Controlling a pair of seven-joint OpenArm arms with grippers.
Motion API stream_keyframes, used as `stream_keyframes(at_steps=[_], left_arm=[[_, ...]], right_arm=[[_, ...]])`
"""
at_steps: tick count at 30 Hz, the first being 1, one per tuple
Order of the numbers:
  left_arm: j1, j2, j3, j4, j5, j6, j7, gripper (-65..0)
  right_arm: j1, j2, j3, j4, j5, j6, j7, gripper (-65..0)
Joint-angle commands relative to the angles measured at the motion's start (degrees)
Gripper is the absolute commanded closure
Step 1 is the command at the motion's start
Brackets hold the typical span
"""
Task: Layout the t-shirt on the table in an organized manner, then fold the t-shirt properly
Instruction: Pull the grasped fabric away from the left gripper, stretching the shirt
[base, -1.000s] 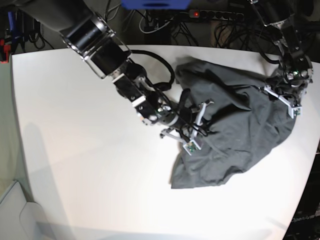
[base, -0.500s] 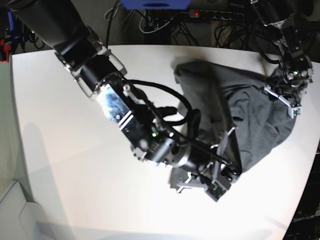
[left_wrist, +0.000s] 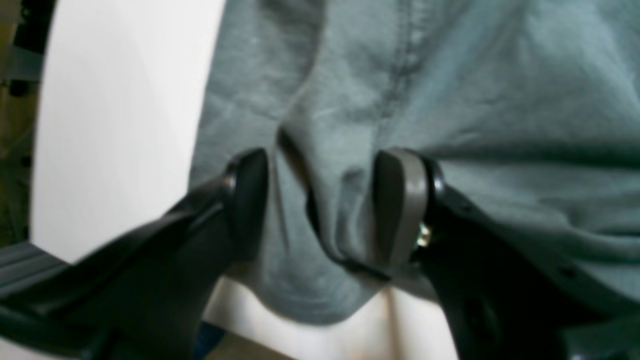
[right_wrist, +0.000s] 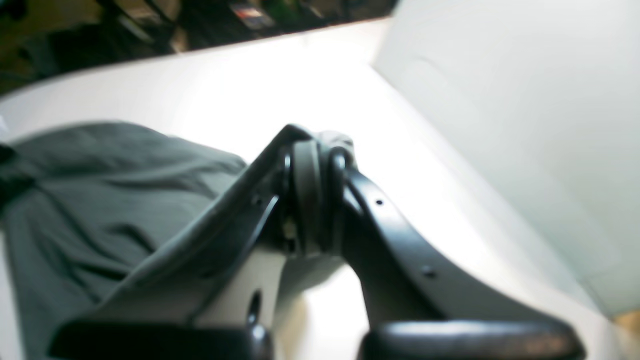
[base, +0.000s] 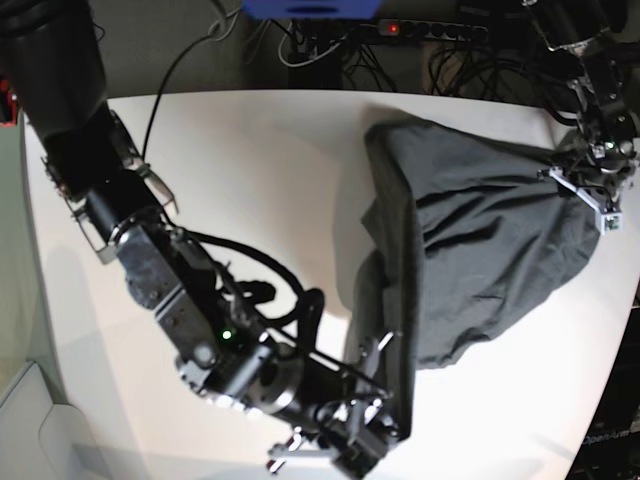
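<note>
The dark grey t-shirt (base: 480, 250) is stretched across the right half of the white table (base: 250, 180), from the far right edge toward the front. My right gripper (base: 370, 435) is raised near the front edge, shut on a thin edge of the shirt. In the right wrist view its pads (right_wrist: 305, 190) are pressed together, with the t-shirt (right_wrist: 100, 190) trailing off to the left. My left gripper (base: 590, 195) holds the far right end. In the left wrist view the left gripper (left_wrist: 325, 200) has its jaws partly apart around a thick bunched fold of the t-shirt (left_wrist: 450, 75).
A power strip and tangled cables (base: 420, 30) lie behind the table's back edge. The table's right edge runs just past my left gripper. The right arm's long body (base: 170, 290) crosses the left half of the table diagonally. A pale panel (right_wrist: 525, 125) stands beside the table.
My right arm swept from the shirt's middle up and toward the front edge, dragging the cloth with it and stretching the shirt out. The left gripper stayed where it was.
</note>
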Motion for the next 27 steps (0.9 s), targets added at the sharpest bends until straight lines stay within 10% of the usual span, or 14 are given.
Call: stream_keyframes(at_steps=[1,14,27], left_arm=[[-0.5,-1.1,-0.3,0.8,0.2,0.1,-0.8,-33.4],[-0.7,-3.7,-0.4,0.9,0.0,0.1,-0.8,-33.4],[-0.5,-3.4,-0.4,8.3,-0.1,0.1,0.0,-33.4]], right_arm=[[2.6,0.6,2.2,0.6,0.1,-0.1,1.8,0.0],[5.2,8.9,12.2,0.8,0.1,-0.1,1.7,0.0],[-1.1,9.3,12.5,3.7,0.1,-0.1,0.9,0.0]])
